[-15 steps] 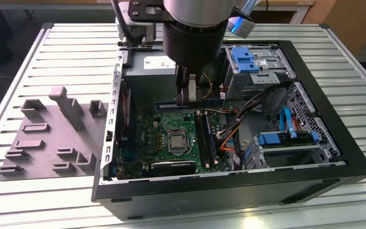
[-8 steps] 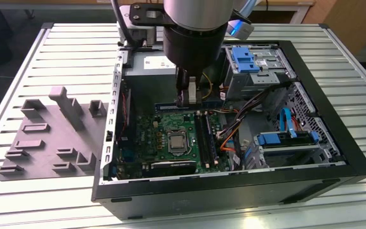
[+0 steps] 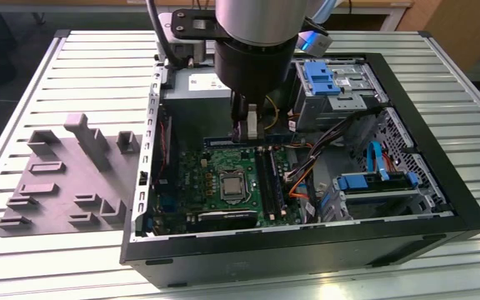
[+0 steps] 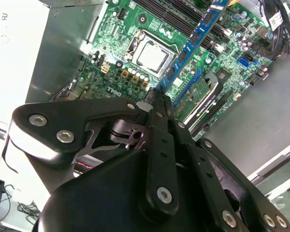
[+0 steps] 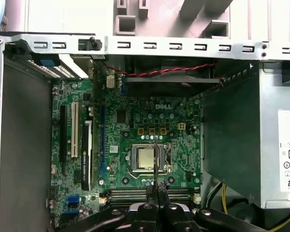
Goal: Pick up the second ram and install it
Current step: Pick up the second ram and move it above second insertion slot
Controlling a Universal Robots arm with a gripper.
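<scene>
One gripper point(image 4: 157, 94), fingers point(image 4: 159, 126) clamped on the second ram point(image 4: 195, 39) — chips plain in second wrist view, motherboard point(image 4: 113, 53) beneath.

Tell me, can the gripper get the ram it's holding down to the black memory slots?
Probably yes. The gripper, shut on the second ram, hangs inside the open case above the slots, one of which already holds a ram stick; the orange cables lie beside them.
</scene>
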